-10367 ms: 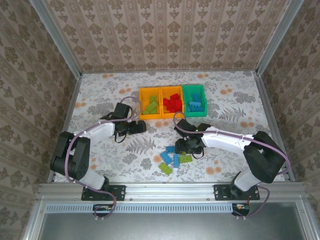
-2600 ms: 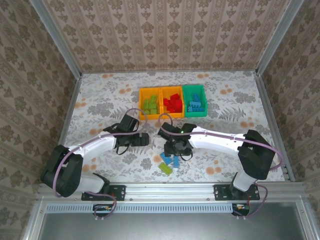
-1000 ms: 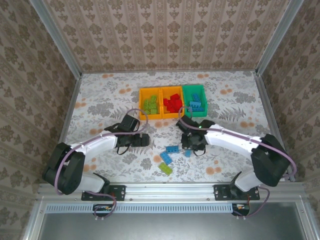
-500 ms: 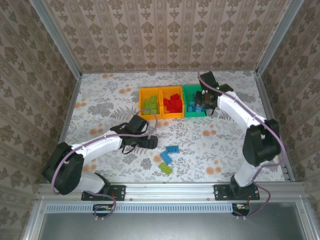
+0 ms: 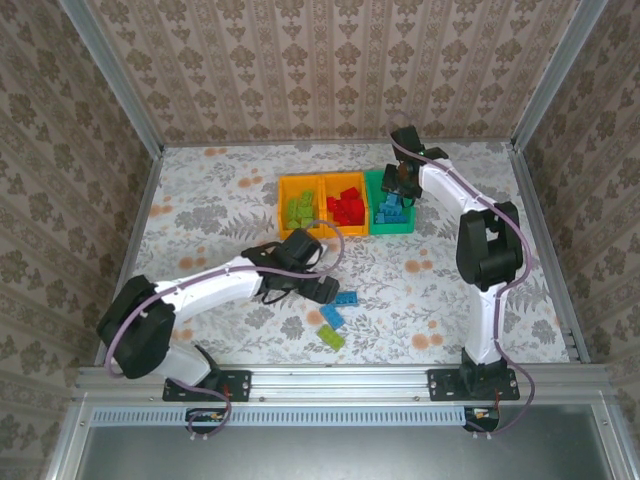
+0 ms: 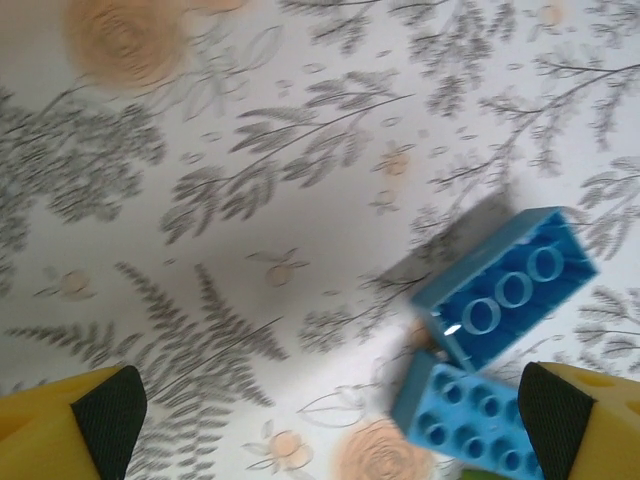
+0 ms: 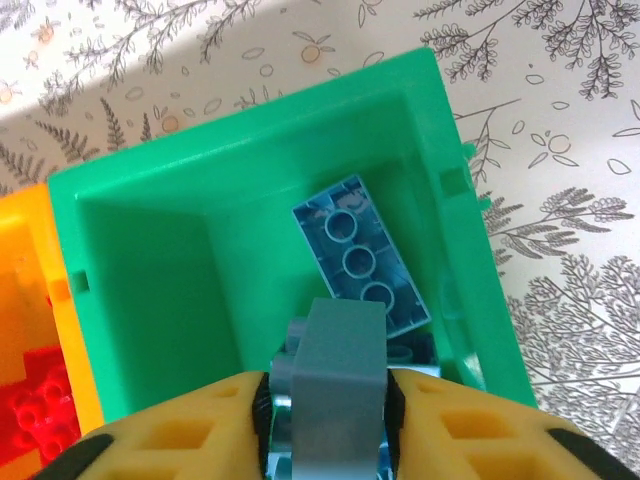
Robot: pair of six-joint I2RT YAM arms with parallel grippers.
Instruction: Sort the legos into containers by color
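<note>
- A blue brick [image 7: 336, 358], pinched in the right gripper [image 7: 328, 425], was carried over the green bin [image 7: 150, 230]; drop pending.
- The wide-open left gripper [image 6: 330, 410] was moved above loose blue bricks [image 6: 505, 290] on the bench [image 6: 250, 150].

Text you can read: none legible in these views.
Blue brick [image 6: 465, 420] studs: any mark is too blurred for you to read.

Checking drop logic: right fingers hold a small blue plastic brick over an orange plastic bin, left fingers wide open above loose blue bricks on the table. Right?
No: the right wrist view shows the right fingers holding the small blue plastic brick over the green plastic bin, not an orange one. The rest holds.
</note>
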